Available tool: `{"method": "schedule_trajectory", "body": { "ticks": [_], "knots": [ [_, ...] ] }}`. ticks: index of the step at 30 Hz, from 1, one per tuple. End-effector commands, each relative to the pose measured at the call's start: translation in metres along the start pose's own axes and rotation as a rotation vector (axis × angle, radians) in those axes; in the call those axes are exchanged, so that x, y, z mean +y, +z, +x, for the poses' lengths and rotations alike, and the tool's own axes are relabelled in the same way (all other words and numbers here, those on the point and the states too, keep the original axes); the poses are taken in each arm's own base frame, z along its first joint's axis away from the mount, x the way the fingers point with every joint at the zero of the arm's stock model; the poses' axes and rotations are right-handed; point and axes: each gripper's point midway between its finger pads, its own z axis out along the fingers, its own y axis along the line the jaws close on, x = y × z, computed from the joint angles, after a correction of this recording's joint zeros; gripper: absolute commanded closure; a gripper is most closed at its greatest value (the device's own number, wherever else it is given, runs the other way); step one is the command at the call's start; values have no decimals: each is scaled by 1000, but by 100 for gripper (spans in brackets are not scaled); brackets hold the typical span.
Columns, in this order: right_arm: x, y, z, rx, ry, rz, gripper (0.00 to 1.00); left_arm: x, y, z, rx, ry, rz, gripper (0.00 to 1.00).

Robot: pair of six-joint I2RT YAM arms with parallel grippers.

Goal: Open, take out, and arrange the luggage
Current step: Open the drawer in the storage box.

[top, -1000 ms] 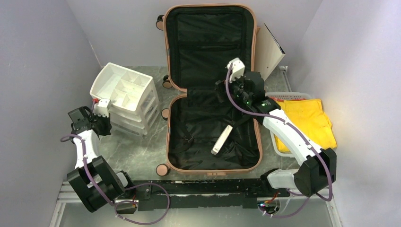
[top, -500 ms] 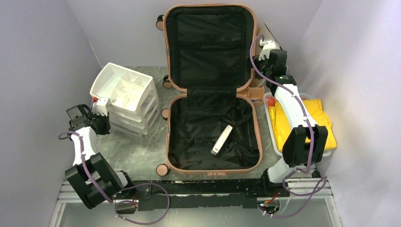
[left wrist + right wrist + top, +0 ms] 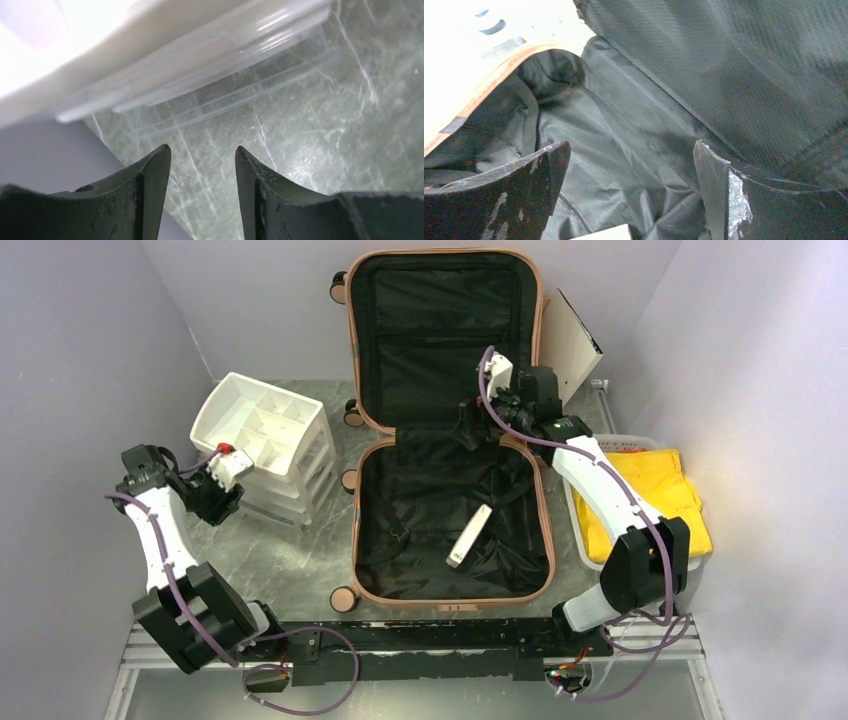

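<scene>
The luggage (image 3: 545,540), a salmon-pink suitcase, lies open: its lower half is flat on the table and its lid (image 3: 440,320) stands against the back wall, black lining showing. A white oblong item (image 3: 468,536) lies in the lower half. My right gripper (image 3: 468,428) hovers open over the hinge area. In the right wrist view its tips (image 3: 629,150) frame only black lining (image 3: 624,125), with the white item's corner (image 3: 601,234) below. My left gripper (image 3: 210,498) is open beside the white drawer unit (image 3: 265,445), and nothing is between its tips (image 3: 202,147).
A white basket (image 3: 578,540) holding yellow cloth (image 3: 655,495) stands right of the suitcase. A white board (image 3: 575,340) leans on the back wall. In the left wrist view the drawer unit (image 3: 210,75) fills the top, with green marbled tabletop (image 3: 325,140) under it.
The right arm swung out to the back right above the basket, then returned over the suitcase hinge. The left gripper went from shut to open and it rose a little.
</scene>
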Motion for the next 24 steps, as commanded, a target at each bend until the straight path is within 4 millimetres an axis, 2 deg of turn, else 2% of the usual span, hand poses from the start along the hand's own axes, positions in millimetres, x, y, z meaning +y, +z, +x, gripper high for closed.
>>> {"method": "schedule_trajectory", "body": {
  "ticks": [1,4,6,8,11,14,18,20,24],
  "knots": [
    [-34,-30,-17,-91,50,141,0,-35,-10,-10,-64,262,276,43],
    [-78,-57,-19,-158,202,283,0,-36,-9,-5,-62,390,308,42],
    [-115,-76,-16,-188,276,406,0,-36,-7,-1,-58,510,300,42],
    [-142,-86,-10,-193,318,505,0,-30,-1,3,-40,588,255,41],
    [-181,-95,1,-170,340,623,0,-18,11,9,22,668,196,40],
    [-210,-87,18,-100,354,682,0,-17,25,12,56,681,221,41],
    [-226,-69,44,-11,434,632,0,-16,32,9,38,687,264,43],
    [-233,-69,54,1,450,664,0,-17,37,9,38,703,275,43],
    [-235,-72,47,-24,441,666,0,-19,46,14,56,733,299,45]
  ]
}}
